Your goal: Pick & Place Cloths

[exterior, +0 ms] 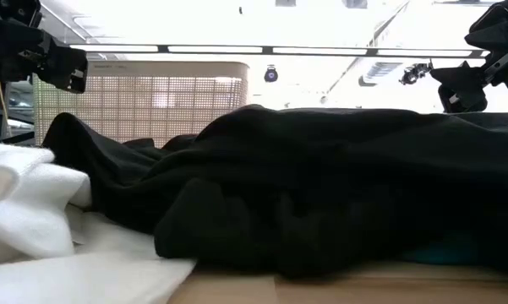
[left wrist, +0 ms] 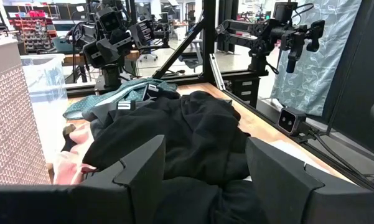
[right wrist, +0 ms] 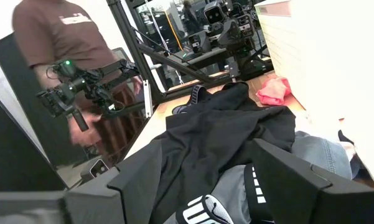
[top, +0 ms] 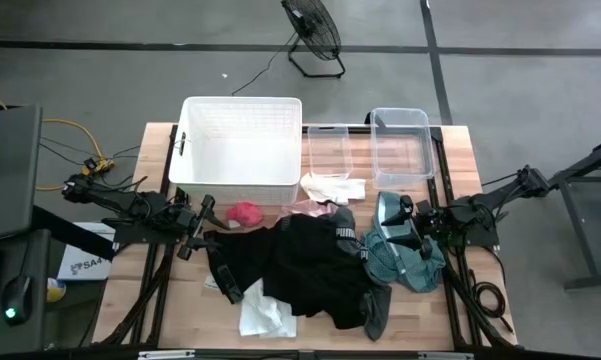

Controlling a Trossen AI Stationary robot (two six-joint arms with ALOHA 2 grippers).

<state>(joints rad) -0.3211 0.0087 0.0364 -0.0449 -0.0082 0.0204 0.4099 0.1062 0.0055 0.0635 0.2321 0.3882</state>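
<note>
The cloths lie heaped on the wooden table: a large black garment in the middle, a teal-green one at the right, a red-pink piece by the basket, white pieces and a grey piece. My left gripper hovers open at the black pile's left edge, above the black cloth. My right gripper hovers open over the teal cloth, facing the black garment. Neither gripper has anything between its fingers.
A white slatted basket stands at the far left of the table, with two clear tubs to its right. A person stands off the table beside a camera rig. A floor fan stands beyond the far edge.
</note>
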